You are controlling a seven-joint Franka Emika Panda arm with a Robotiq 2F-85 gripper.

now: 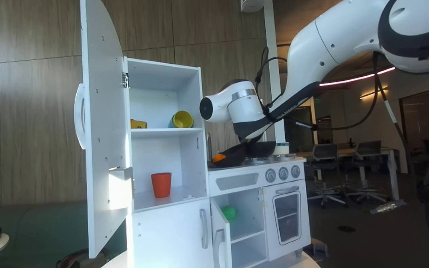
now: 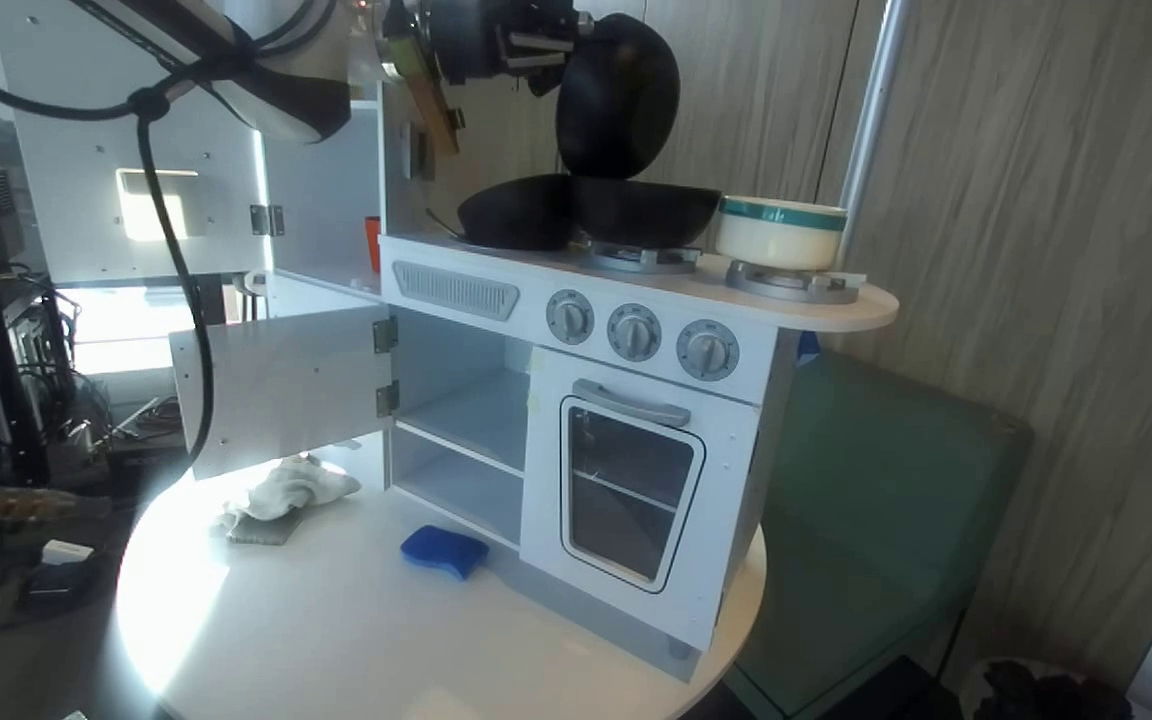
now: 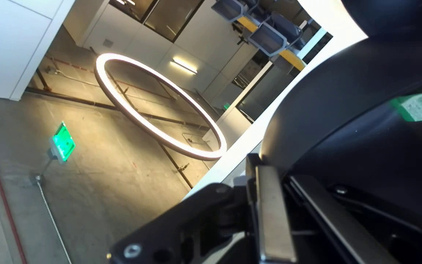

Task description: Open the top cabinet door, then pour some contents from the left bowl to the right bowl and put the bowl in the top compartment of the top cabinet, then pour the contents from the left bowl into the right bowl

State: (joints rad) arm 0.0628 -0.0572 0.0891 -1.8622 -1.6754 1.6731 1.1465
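Black bowl hangs tipped on its side above the white toy stove. The gripper is pressed together, pinching the bowl's rim. Under it sit a left dark dish, with something orange showing at its left side, and a right dark dish; I cannot tell if the held bowl touches that one. On the left, the tall white cabinet has its door wide open. A yellow cup lies tipped in the top compartment.
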